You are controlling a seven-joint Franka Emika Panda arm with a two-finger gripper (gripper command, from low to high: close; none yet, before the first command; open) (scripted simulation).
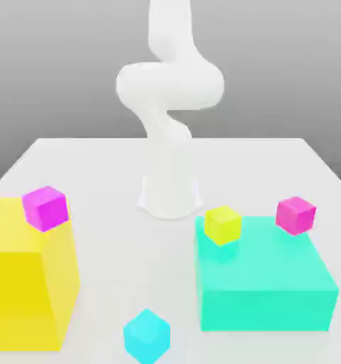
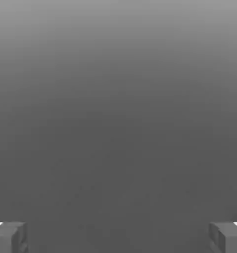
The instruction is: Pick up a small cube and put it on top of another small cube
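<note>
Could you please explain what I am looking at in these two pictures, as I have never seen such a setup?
These are simulator renders of a white robot arm standing on a pale grey table. The exterior view looks at the arm from across the table. The hand view looks out from the arm's hand: the two grey fingertips at its corners belong to the gripper, which is open and holds nothing. On the table lie a small light-cyan cube, a large yellow block with a small magenta cube at its corner, and a large flat teal block with a small yellow cube and another small magenta cube at its far edge.
</note>
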